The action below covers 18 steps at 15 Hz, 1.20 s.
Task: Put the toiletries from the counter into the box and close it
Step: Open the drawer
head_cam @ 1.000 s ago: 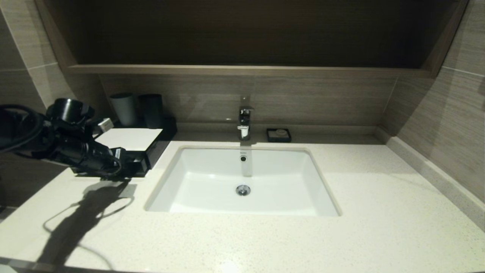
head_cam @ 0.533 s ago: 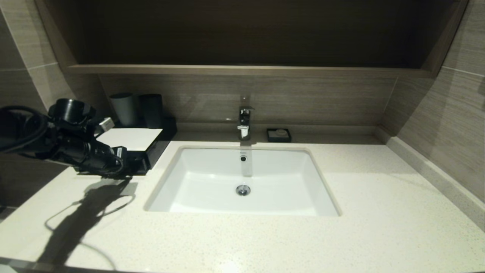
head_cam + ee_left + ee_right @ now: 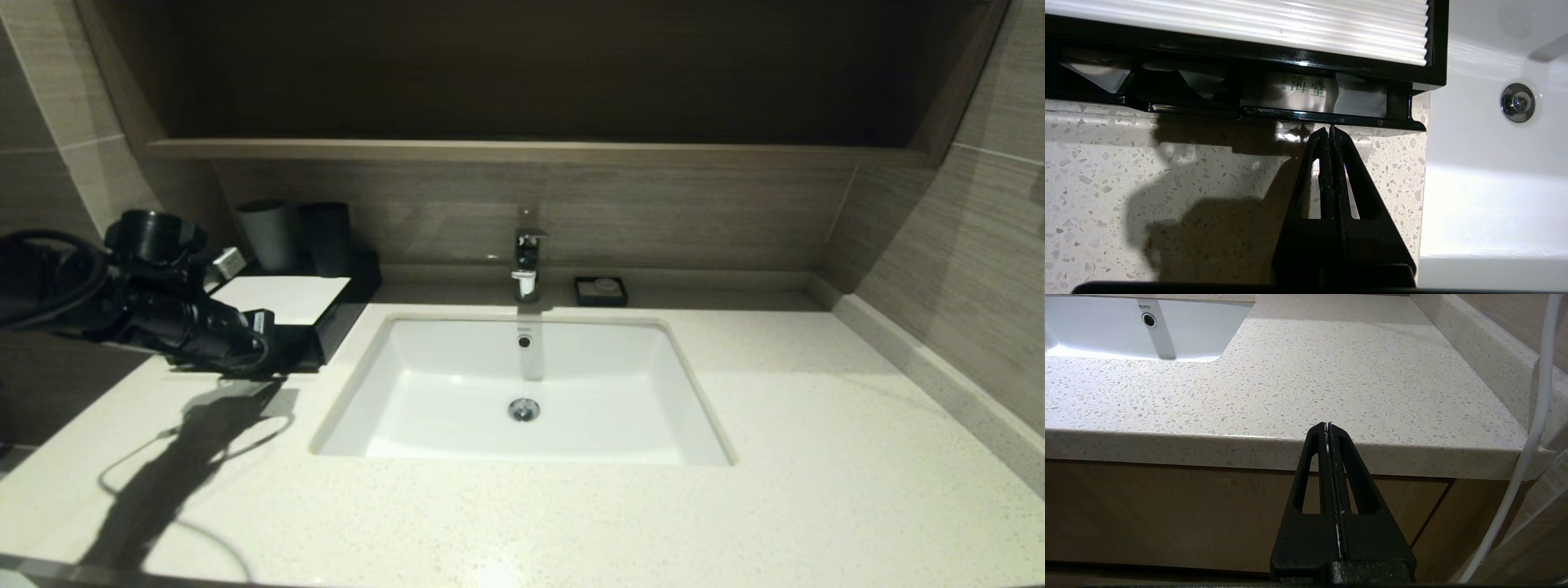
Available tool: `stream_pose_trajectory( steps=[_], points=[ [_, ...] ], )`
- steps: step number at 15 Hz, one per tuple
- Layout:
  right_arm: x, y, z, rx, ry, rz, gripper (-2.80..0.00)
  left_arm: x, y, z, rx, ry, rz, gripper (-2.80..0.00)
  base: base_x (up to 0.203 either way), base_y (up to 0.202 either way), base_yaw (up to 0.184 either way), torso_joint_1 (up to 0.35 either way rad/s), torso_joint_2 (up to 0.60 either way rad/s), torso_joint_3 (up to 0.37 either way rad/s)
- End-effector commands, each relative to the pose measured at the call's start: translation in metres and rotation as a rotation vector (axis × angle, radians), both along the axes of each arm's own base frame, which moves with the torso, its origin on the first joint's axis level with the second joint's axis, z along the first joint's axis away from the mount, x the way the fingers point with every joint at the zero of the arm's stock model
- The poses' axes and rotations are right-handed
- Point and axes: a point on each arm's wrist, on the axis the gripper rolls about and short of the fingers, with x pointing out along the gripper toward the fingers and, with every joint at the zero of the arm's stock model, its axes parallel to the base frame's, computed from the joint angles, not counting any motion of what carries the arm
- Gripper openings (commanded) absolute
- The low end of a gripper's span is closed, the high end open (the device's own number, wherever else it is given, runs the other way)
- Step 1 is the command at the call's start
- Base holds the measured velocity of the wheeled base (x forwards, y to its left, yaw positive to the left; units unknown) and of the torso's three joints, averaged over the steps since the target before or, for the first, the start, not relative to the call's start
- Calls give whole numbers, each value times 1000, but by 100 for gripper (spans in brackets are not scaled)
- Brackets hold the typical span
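**Drawer nearly shut, left gripper pushing it in**

Left gripper (image 3: 1329, 130) clenched on nothing, tips pressed to the front lip of the drawer (image 3: 1331, 116) of the box (image 3: 282, 298). Compared with a second ago in head view: gripper crept forward toward the box, the black drawer front now sitting closer under the white top panel (image 3: 1241, 24). Small move only, still a gap.

Straight ahead of the tips, inside the slot: toiletries (image 3: 1306, 92) visible, translucent sachets with green print, lying in the drawer under the panel. No sachets seen on the counter (image 3: 1167, 171) around or behind the gripper. Sink basin (image 3: 522, 392) off to the gripper's side, untouched.

Meaning, as a judgement: loading looks done, closing step in progress, close to the end. Drawer not yet flush, so more push probably needed. Risk: narrow tip contact slipping off the glossy lip, or a sachet edge catching under the panel.

Right gripper (image 3: 1329, 424) clenched, empty, parked below the counter edge.
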Motion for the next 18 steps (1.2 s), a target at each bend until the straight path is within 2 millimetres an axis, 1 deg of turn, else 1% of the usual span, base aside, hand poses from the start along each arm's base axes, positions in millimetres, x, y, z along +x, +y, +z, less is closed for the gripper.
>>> stream_pose_trajectory(
  steps=[1,9,14,18],
  points=[
    [0,0,0,-1,3,1,-280,1,-2,0,-2,-7,-5,-280,0,0,0,0,0,0],
    [0,0,-1,-1,2,1,-280,4,-4,-5,-13,-5,-1,-280,0,0,0,0,0,0],
    [0,0,0,-1,3,1,-280,6,-4,-3,-22,-26,8,-280,0,0,0,0,0,0],
    [0,0,0,-1,3,1,-280,1,-4,1,-32,-32,12,-280,0,0,0,0,0,0]
  ],
)
